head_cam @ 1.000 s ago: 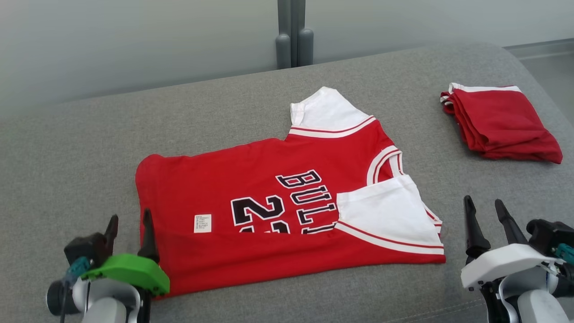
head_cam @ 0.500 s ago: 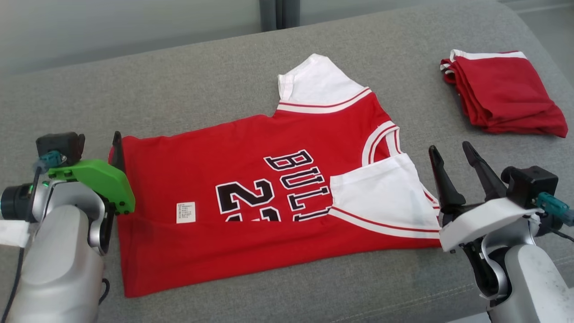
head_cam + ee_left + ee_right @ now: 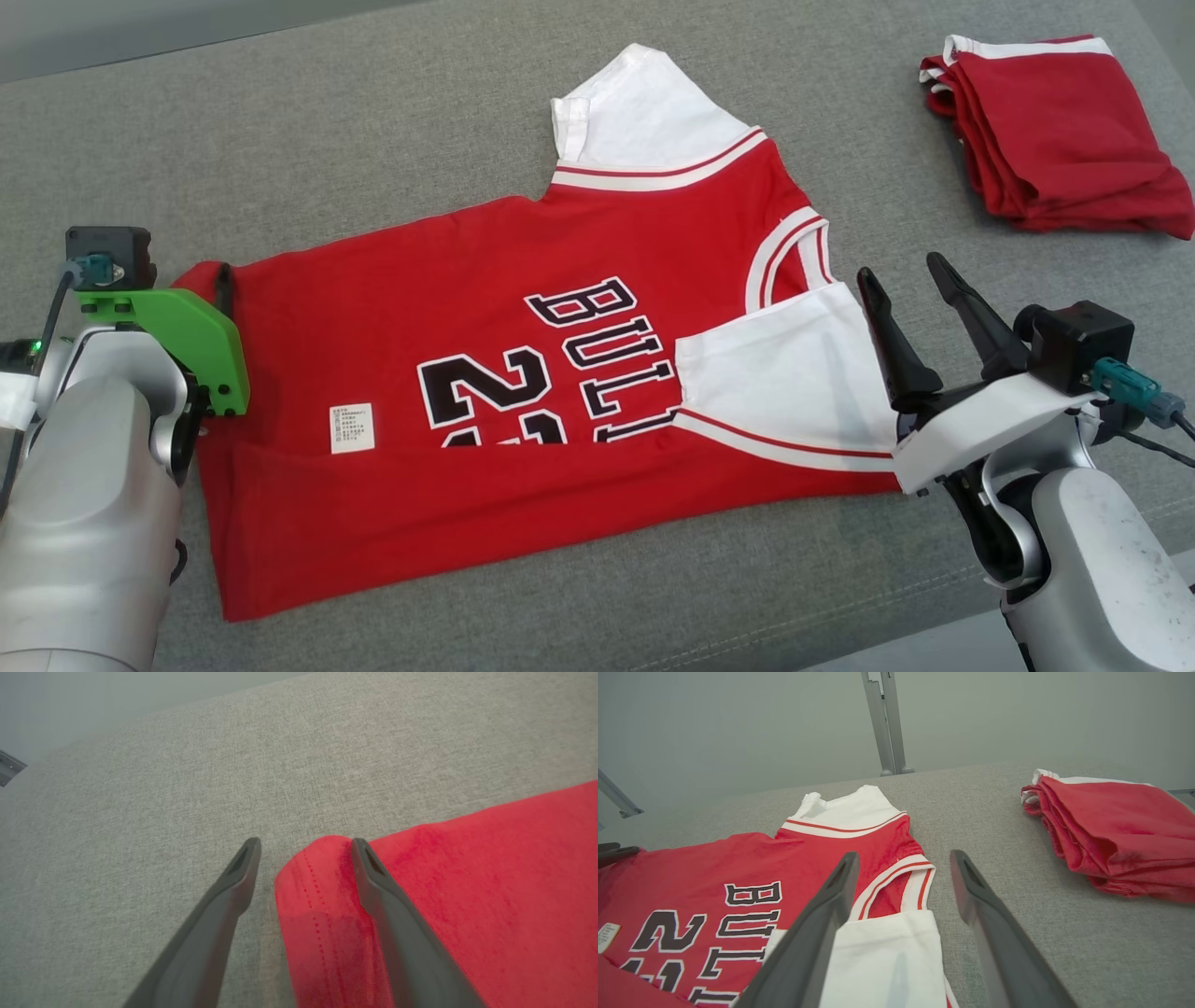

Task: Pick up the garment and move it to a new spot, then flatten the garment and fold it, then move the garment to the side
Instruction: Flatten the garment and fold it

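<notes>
You have a grey woven-fabric worktop point(image 3: 373, 140) under soft, even light. Behind its far edge you see a plain pale grey wall point(image 3: 738, 728) and a vertical metal post point(image 3: 887, 723).

The jersey point(image 3: 523, 401) lies mid-way on the padded surface point(image 3: 373, 140), with a folded cloth point(image 3: 1055, 140) at far right. The left pincer point(image 3: 304, 845) straddles the jersey's left corner, and the right pincer point(image 3: 899, 268) sits just beside its right edge.
</notes>
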Controlling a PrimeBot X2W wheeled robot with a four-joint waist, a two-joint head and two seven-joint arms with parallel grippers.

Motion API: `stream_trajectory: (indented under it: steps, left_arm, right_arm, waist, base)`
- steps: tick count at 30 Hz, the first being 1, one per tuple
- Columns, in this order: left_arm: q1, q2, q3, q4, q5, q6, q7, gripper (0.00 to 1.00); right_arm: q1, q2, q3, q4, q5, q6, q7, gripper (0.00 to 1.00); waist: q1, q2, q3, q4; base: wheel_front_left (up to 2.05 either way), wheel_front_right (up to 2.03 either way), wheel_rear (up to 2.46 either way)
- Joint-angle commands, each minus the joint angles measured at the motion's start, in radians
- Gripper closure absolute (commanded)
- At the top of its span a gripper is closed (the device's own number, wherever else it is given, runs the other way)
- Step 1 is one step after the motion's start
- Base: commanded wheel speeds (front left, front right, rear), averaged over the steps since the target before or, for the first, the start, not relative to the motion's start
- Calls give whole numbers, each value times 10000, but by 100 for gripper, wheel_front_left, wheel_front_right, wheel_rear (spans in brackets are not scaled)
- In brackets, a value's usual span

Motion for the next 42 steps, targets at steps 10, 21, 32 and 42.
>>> stream_trajectory:
  steps: [10,21,32,42]
  left_arm:
    - [-493,49,-323,676,-32,-286,406,56]
    - [-614,-90,-430,612,-333,-421,-196,100]
    - [212,-765,-319,-515,-679,-334,-2300,100]
    - [166,-1684,-731,-1523,-436,-122,-3193,100]
  right_arm:
    - [-203,-153,168,103,173,-4,-5,0]
    - [-485,-346,91,10,204,-4,55,0]
    - [-2991,-778,152,1306,-3,-4,1399,0]
    - [-6344,-1071,492,4519,-10,-4,2483,0]
  waist:
    - [-1,0,41,-53]
    - [-1,0,-28,139]
    - [-1,0,155,1083]
    - [-1,0,1216,2420]
  base:
    - [0,0,0]
    - [0,0,0]
    - [0,0,0]
    - [0,0,0]
